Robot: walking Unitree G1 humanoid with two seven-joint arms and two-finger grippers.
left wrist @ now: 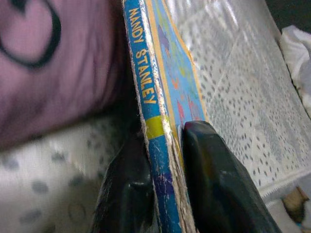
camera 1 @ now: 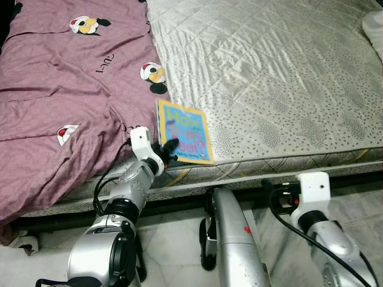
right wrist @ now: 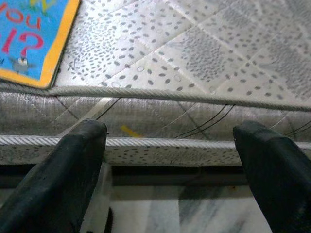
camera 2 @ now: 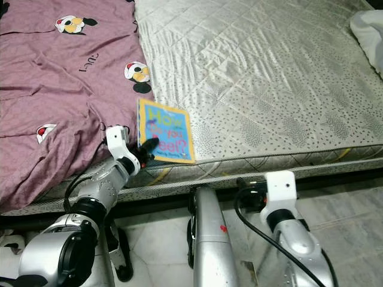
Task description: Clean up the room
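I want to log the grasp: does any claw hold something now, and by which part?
The left claw is shut on the book, at its spine end near the mattress edge. The right claw is open and holds nothing.

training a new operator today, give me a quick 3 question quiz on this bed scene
1. True or false: the left tool is shut on the book.
2. The book lies on the: A) floor B) mattress C) purple blanket
3. Fill in: the right tool, fingers apart, faces the mattress's ____.

Key: 1 true; 2 B, near its front edge beside the blanket; 3 side.
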